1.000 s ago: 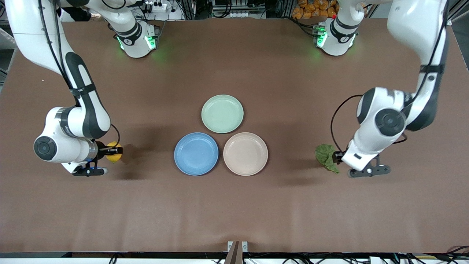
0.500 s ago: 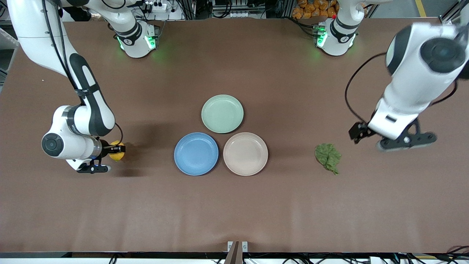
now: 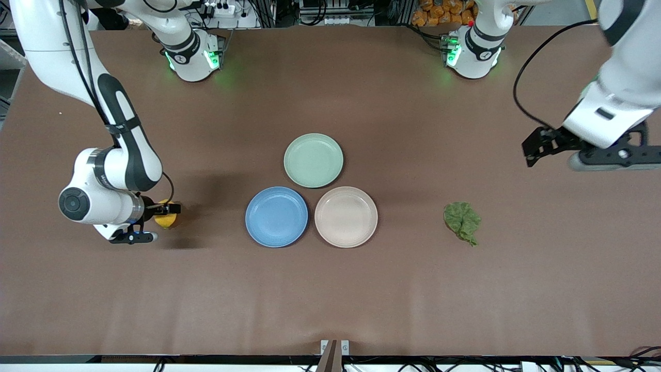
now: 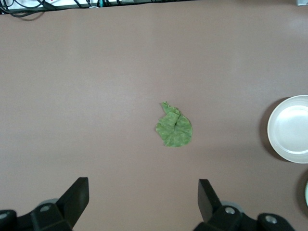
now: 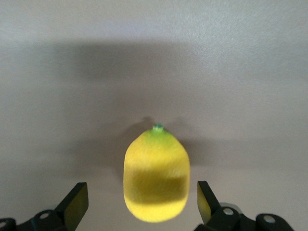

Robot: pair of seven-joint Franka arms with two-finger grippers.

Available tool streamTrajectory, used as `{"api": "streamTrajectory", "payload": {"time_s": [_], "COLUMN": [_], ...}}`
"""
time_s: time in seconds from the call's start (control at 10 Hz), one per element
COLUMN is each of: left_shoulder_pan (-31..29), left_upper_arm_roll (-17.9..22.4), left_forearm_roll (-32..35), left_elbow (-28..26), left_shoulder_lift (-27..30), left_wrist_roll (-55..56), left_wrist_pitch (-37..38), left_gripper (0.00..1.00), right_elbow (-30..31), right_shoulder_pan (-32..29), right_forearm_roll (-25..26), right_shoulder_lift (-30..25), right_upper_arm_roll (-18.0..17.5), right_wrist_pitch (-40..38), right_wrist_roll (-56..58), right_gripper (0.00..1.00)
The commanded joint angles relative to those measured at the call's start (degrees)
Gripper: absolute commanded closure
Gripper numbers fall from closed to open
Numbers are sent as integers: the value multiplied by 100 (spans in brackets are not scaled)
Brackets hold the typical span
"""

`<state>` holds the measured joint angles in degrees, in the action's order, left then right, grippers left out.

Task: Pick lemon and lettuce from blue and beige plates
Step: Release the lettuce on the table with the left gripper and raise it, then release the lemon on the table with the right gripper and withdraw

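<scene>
The lemon (image 3: 166, 220) lies on the table toward the right arm's end, well apart from the blue plate (image 3: 276, 217). My right gripper (image 3: 169, 212) is low over it and open. In the right wrist view the lemon (image 5: 156, 178) sits between the fingers (image 5: 77, 204) with a gap on each side. The lettuce (image 3: 462, 221) lies on the table beside the beige plate (image 3: 346, 217), toward the left arm's end. My left gripper (image 3: 534, 147) is open and empty, high above the table. Its wrist view shows the lettuce (image 4: 174, 129) and the beige plate (image 4: 291, 129) below.
A mint-green plate (image 3: 313, 160) sits farther from the front camera, close to the blue and beige plates. All three plates are bare. Wide brown table (image 3: 330, 299) surrounds them.
My left gripper has let go of the lettuce, risen and swung away toward its end of the table. My right gripper has shifted slightly toward the plates, still at the lemon.
</scene>
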<state>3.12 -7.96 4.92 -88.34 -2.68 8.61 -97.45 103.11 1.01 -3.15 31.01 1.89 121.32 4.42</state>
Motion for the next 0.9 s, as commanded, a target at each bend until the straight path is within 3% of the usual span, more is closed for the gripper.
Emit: {"api": "streamTrajectory", "payload": {"time_s": [0.0, 0.2, 0.4, 0.6, 0.8], "left_shoulder_pan": [-57, -57, -162, -250, -277], "left_upper_arm_roll": [-4, -21, -12, -4, -4], "left_forearm_roll": [-184, -184, -184, -184, -201], "left_elbow": [-165, -157, -148, -148, -130], "left_shoulder_lift": [267, 329, 364, 365, 356], "left_wrist_roll": [-184, -184, -289, -307, -307], "left_wrist_pitch": [269, 410, 428, 428, 420], "left_gripper": [0, 0, 0, 0, 0], "right_elbow": [-133, -386, -1166, -2019, -2477], "right_shoulder_pan": [82, 136, 136, 118, 83], "right_forearm_roll": [25, 25, 34, 95, 34], "right_shoulder_lift": [-646, -1330, -1824, -1931, -2037], "right_upper_arm_roll": [-145, -171, -163, -136, -119], "right_wrist_pitch": [-581, -1300, -2310, -3216, -3658], "right_wrist_roll": [77, 85, 85, 59, 68], "right_gripper": [0, 0, 0, 0, 0]}}
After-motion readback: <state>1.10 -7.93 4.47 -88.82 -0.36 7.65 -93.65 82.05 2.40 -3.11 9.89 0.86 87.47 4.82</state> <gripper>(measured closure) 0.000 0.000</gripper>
